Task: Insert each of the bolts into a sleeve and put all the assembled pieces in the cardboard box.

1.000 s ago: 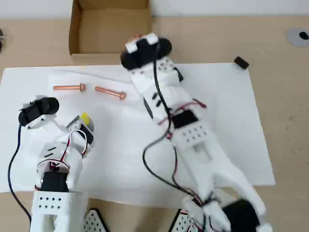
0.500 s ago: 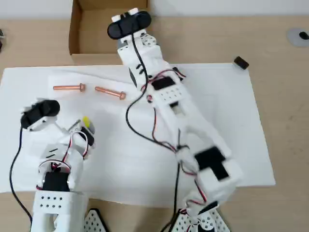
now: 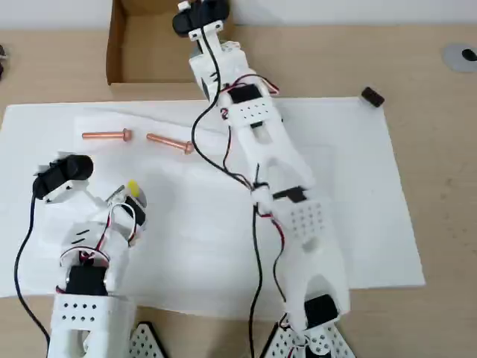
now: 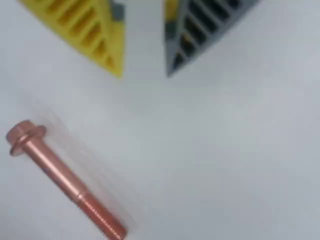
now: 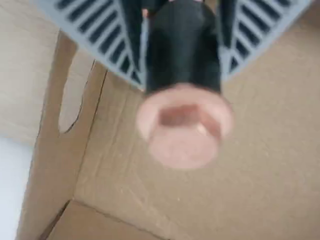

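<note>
My right gripper (image 5: 182,55) is shut on a black sleeve (image 5: 182,50) with a copper bolt (image 5: 184,125) through it, its flanged head facing the camera. It hangs over the inside of the cardboard box (image 5: 125,200). From above, the right arm (image 3: 253,127) stretches to the box (image 3: 145,52) at the back. Two bare copper bolts (image 3: 106,135) (image 3: 171,143) lie on the white sheet. My left gripper (image 4: 142,57) stands open just above the sheet, a short way from one bolt (image 4: 65,182). The left arm (image 3: 89,224) sits at the front left.
A white paper sheet (image 3: 358,186) covers the table's middle. A small black part (image 3: 372,96) lies near its back right corner. A grey disc (image 3: 460,56) sits at the far right edge. The box's side flap with a hand slot (image 5: 70,95) rises beside my right gripper.
The right arm has swung and stretched toward the back, carrying the sleeved bolt from the sheet's back edge to above the box. The left arm has kept still.
</note>
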{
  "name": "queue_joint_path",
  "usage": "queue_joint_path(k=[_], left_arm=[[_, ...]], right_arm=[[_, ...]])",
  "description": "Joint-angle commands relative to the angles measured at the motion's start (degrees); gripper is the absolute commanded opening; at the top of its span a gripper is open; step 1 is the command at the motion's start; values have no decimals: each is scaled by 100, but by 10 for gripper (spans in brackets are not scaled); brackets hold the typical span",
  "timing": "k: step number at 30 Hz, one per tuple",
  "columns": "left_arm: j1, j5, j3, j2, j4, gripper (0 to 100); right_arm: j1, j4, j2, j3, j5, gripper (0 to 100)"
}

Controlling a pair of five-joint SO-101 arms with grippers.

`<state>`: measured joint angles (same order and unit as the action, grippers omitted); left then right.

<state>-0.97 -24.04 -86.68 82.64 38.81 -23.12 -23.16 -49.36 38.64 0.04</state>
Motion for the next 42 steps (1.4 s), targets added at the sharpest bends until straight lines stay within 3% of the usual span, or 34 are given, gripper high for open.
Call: queue_joint_path(k=[1, 10, 16, 33, 42], left_arm=[[-44, -26, 35, 57, 18, 71], [-44, -26, 35, 57, 26, 71], [-35, -26, 88, 57, 229, 71], [-70, -26, 88, 66, 352, 71], [-79, -35, 220, 66, 369, 71]], right_arm=[[48, -404, -189, 1226, -18, 12], [40, -1116, -796, 2185, 9, 18], [40, -1398, -875, 2281, 9, 124], [-40, -1987, -831, 2343, -9, 242], [-31, -3490, -629, 4215, -35, 242]])
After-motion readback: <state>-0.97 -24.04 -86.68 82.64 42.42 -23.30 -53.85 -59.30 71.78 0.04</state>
